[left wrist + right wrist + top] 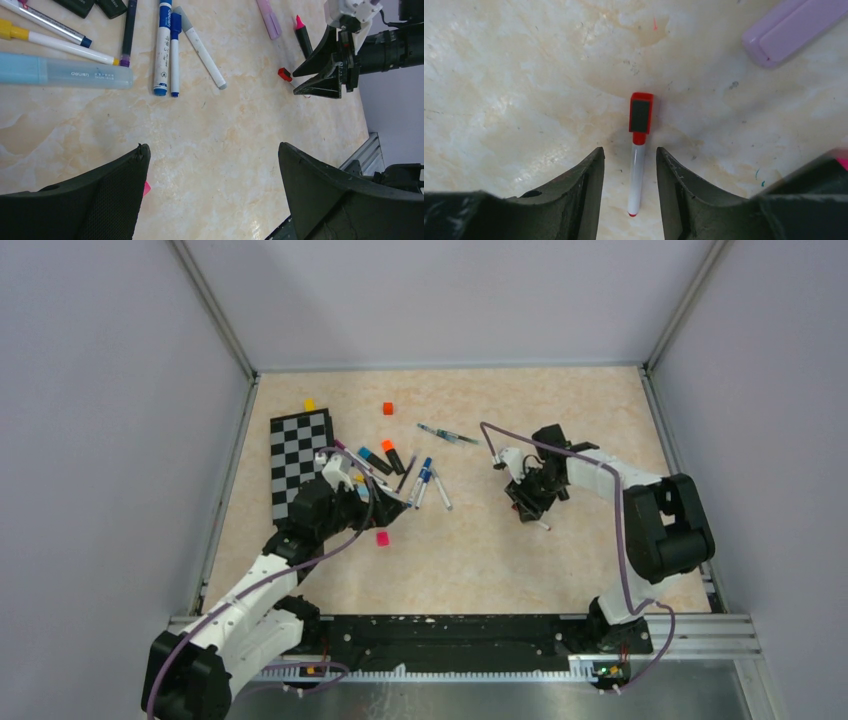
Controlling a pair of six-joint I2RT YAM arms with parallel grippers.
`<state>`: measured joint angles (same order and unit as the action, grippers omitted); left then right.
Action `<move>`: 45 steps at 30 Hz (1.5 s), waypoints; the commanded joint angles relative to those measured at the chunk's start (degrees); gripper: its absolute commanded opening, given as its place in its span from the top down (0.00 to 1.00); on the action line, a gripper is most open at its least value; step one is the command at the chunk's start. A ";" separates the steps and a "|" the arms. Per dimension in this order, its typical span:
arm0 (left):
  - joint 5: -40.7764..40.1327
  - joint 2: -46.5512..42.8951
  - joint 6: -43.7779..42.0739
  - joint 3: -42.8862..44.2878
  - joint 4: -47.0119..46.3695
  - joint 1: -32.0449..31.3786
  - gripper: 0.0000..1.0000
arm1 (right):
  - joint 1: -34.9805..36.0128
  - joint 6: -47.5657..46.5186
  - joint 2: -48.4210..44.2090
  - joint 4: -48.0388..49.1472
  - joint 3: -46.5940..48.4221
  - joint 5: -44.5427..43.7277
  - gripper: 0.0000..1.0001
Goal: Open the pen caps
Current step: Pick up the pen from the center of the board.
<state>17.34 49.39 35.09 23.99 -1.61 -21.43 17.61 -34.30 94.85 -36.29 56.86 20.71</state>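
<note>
The desk (pixel 500 560) carries a scatter of pens (pixel 162 45), and the left fingers (pixel 110 195) hang spread wide near them. The right fingers (pixel 584 185) stand apart astride a thin white pen (pixel 636 175), seemingly not touching it. It looks light, stiff and slick: grip the barrel, pull the red cap (pixel 641 114). From above, the arm hides most of it.

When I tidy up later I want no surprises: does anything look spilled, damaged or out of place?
Nothing spilled or broken. The pens lie strewn at all angles; one red pen lies apart, between the open jaws of the right gripper. The table bears small ink specks.
</note>
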 commanded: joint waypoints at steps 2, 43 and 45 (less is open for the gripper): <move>2.90 0.59 1.05 0.00 -4.55 0.07 0.01 | 0.43 -3.67 -1.39 -0.52 -0.56 -5.61 0.60; -2.37 30.24 30.59 -2.10 -47.14 -19.57 0.21 | 4.30 -1.34 -0.10 -8.96 5.36 30.83 1.00; -3.63 32.17 30.94 0.25 -45.35 -20.37 0.23 | 4.39 -1.29 -0.30 -8.94 5.45 31.11 1.00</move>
<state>17.58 79.07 63.20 19.53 -42.85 -40.51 21.28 -34.94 96.07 -44.71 60.10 46.89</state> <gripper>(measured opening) 0.782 0.023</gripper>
